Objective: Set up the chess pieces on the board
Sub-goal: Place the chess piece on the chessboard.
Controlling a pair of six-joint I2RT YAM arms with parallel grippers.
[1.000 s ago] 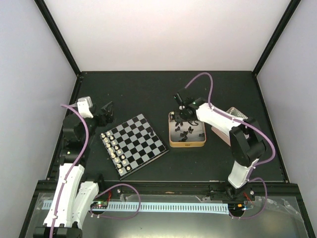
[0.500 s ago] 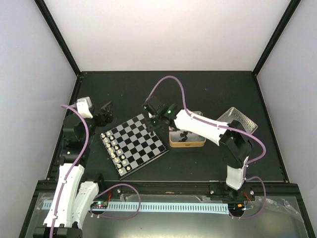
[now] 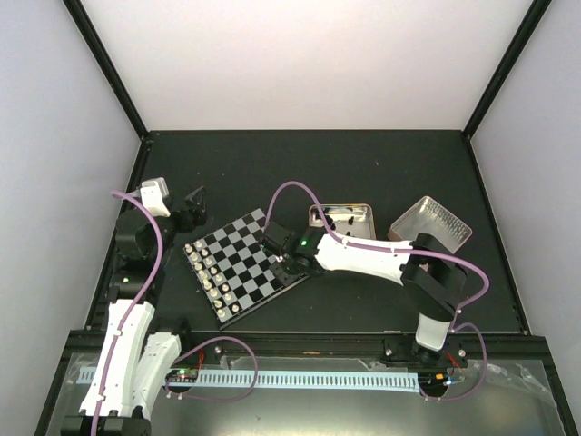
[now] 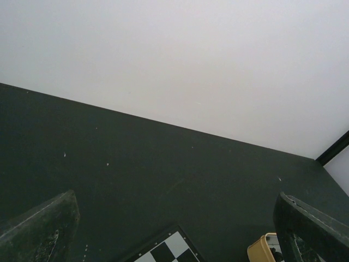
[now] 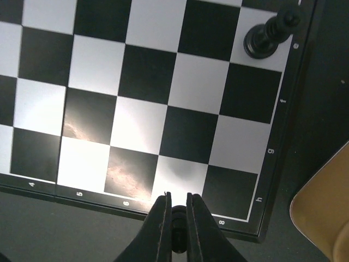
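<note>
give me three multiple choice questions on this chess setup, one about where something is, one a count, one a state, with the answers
1. Where is the right gripper?
A) over the tin
B) over the board edge
C) up by the back wall

2. In the right wrist view, how many black pieces stand free on the squares?
A) one
B) three
C) five

3. What state is the left gripper in?
A) shut on a white piece
B) open and empty
C) shut on the board's rim

Answers:
1 B, it hangs above the board's edge, away from the tin.
2 A, one stands on a pale square; the only other one is pinched in the right gripper.
3 B, its fingers are spread wide with nothing held between them.
</note>
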